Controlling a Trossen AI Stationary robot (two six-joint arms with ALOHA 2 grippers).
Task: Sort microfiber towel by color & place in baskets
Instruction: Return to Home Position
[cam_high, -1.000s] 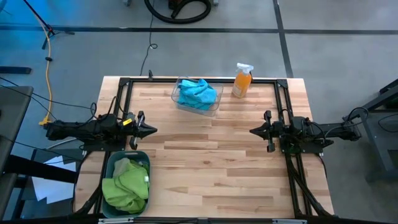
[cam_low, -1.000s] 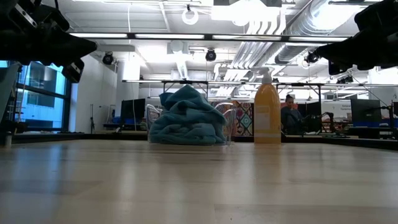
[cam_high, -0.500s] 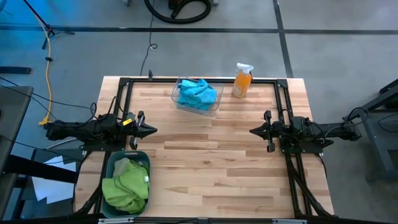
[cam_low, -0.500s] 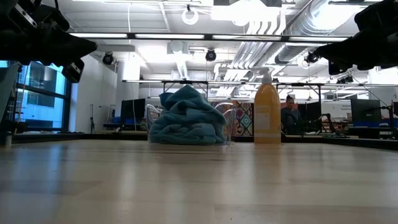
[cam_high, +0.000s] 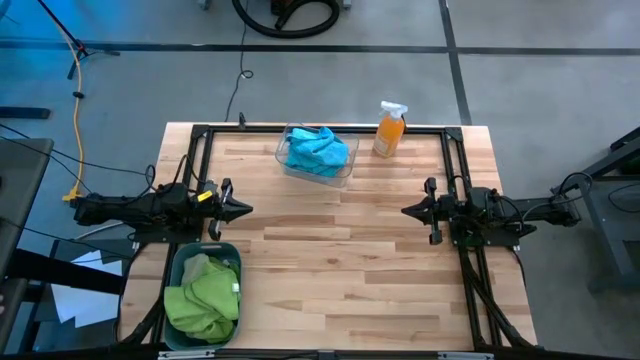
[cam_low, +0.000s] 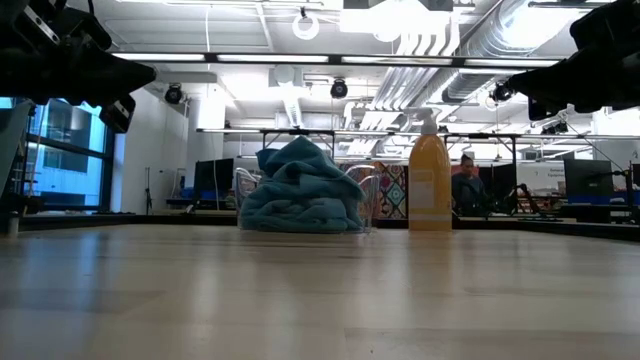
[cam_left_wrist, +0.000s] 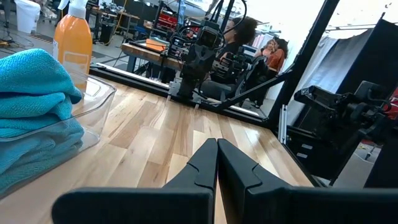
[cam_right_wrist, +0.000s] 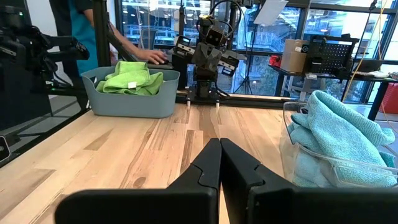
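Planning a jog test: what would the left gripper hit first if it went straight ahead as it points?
Probably the right gripper, facing the left gripper across the table; nothing lies between.

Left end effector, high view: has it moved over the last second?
No. The left end effector stays put, shut, just past the far rim of the teal-grey bin.

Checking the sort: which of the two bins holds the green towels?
The opaque teal-grey bin, filled with green towels. The clear bin, next to the orange bottle, holds only blue towels.
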